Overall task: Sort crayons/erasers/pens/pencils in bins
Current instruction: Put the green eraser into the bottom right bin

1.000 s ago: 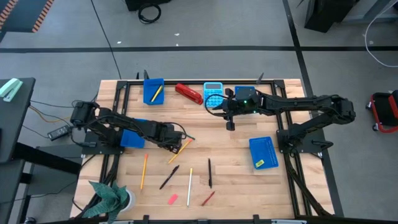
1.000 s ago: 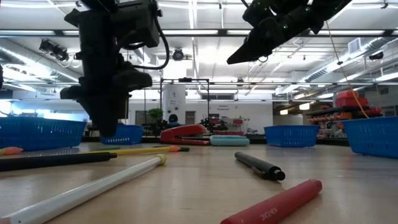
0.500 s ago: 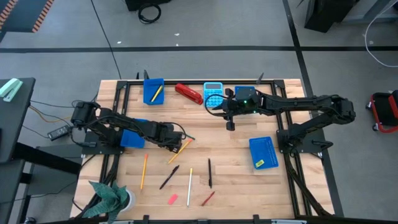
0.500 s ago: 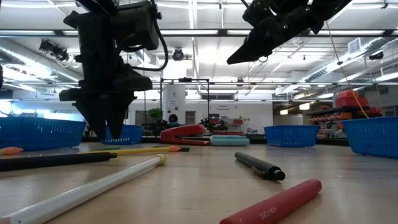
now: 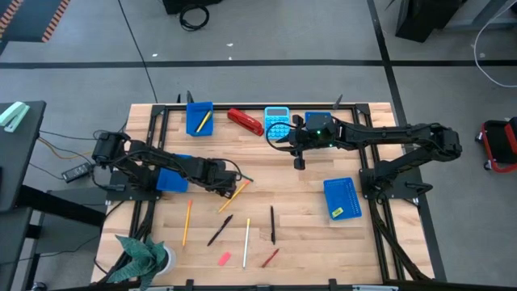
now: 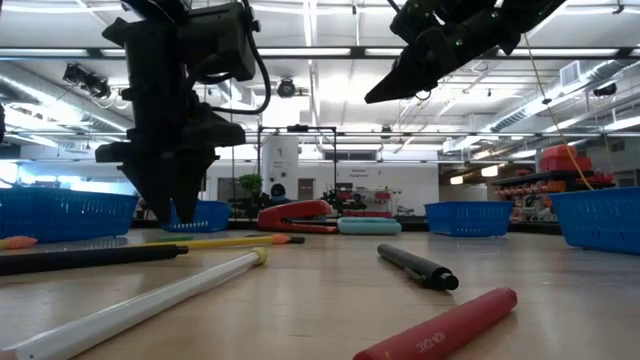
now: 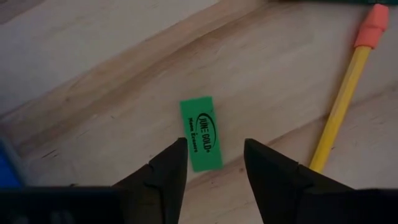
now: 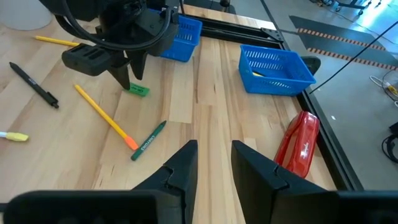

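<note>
From above, the left gripper [image 5: 229, 187] is parked low over the wood just right of the blue bin [image 5: 172, 180] under its arm, with an orange pencil [image 5: 233, 196] angled off beside it. The green eraser is under the wrist here, so you can't really spot it from this angle. The right gripper [image 5: 300, 162] hangs over the far middle of the table, near the calculator [image 5: 277, 123] and red stapler [image 5: 245, 120], just waiting.

Table-level view: the left gripper [image 6: 172, 205] points straight down, fingers spread in a narrow V with tips right at the tabletop. The eraser is just a thin green sliver from here.

Left wrist view is the money shot. The green eraser [image 7: 201, 133] lies flat on the wood, printed face up, and the two fingers [image 7: 168, 168] are spread to either side of its near end with nothing pinched. A yellow pencil [image 7: 343, 99] with a pink tip lies well off to one side, so it shouldn't get in the way.

Right wrist view shows the same thing from across the table: the left gripper [image 8: 130, 70] right over the green eraser [image 8: 138, 90], a green crayon [image 8: 148, 140] and an orange pencil [image 8: 104, 116] nearby. Its own fingers [image 8: 184, 167] stand apart with nothing between them.

Handling-wise, I'd guess the eraser is light, rubbery and grippy, so no slip worries and no breakage. It's thin though, so the fingers need to go right down to the wood and squeeze across the narrow width, around mid-length.
</note>
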You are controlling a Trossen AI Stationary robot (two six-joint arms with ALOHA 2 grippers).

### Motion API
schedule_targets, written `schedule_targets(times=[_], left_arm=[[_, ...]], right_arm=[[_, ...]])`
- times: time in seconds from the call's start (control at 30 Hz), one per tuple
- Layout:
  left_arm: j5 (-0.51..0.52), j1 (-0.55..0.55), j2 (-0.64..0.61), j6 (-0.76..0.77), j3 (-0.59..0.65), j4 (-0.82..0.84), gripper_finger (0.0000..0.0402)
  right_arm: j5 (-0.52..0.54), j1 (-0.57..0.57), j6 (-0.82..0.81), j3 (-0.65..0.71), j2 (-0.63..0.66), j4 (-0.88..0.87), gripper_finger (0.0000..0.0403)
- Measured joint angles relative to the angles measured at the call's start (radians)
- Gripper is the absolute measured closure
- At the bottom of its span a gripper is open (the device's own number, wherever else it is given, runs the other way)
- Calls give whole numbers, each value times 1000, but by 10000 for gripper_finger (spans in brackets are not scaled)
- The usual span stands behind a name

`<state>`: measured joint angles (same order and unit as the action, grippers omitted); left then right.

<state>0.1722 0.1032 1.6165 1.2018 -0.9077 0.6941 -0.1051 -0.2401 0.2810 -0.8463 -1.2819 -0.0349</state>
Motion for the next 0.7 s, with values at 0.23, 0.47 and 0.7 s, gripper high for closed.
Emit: schedule_targets(times=[0.23, 0.47, 0.7], left_arm=[[0, 0, 0, 0, 0, 1, 233], [1, 0, 24, -5, 0, 4, 233], [3, -5, 96, -11, -4, -16, 234]], right_arm=[[0, 0, 0, 0, 0, 0, 299], [0, 0, 0, 0, 0, 0, 299], [0, 0, 0, 0, 0, 0, 299]])
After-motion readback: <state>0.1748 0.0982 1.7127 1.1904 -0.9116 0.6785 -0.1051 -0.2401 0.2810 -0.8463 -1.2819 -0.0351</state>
